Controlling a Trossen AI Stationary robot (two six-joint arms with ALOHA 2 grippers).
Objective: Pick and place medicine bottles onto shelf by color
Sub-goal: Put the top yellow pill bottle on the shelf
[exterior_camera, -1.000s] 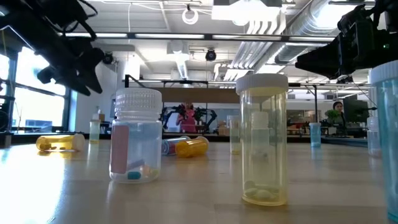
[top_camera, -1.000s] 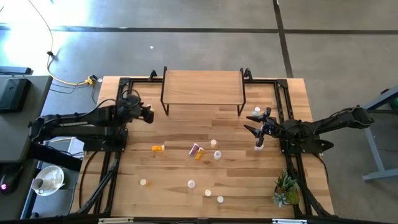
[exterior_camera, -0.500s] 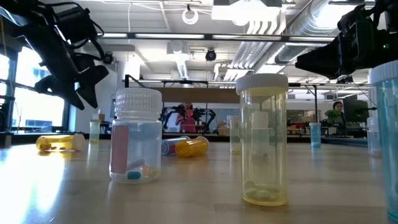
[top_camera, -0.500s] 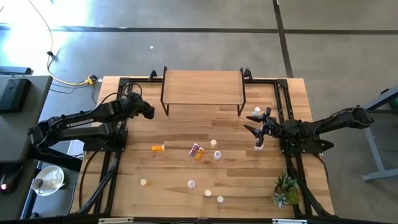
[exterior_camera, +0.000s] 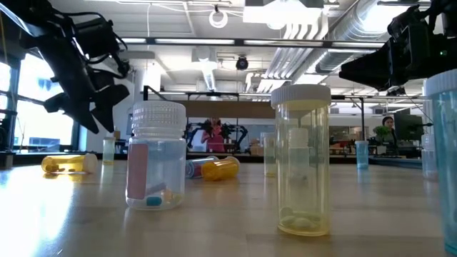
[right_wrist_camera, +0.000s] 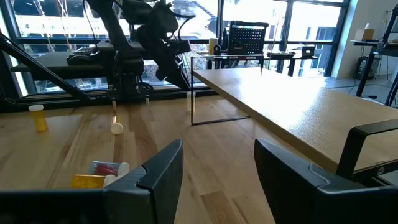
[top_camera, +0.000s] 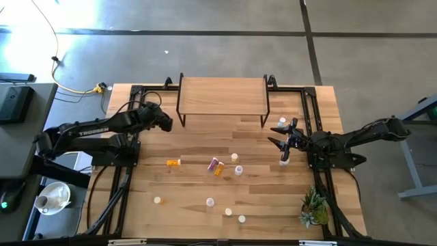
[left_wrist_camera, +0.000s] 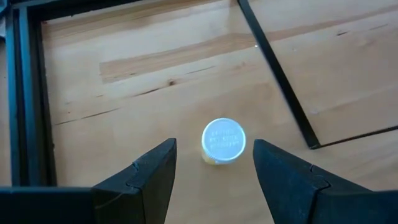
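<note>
- Directly under left gripper (left_wrist_camera: 211, 180), between spread, empty fingers: upright yellowish bottle (left_wrist_camera: 223, 141), white cap up, just beside shelf (top_camera: 222, 96) leg.
- Long axis vertical; straight descent likely.
- Right gripper (top_camera: 278, 141) parked apart, open, empty, hence left arm nearer.

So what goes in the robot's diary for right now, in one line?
left gripper: open, above upright white-capped bottle near shelf | right gripper: open, waiting, empty | shelf: no bottles

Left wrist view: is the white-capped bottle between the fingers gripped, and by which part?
Nothing is held. The left gripper is open above the white-capped yellowish bottle; the right gripper is open and empty too.
</note>
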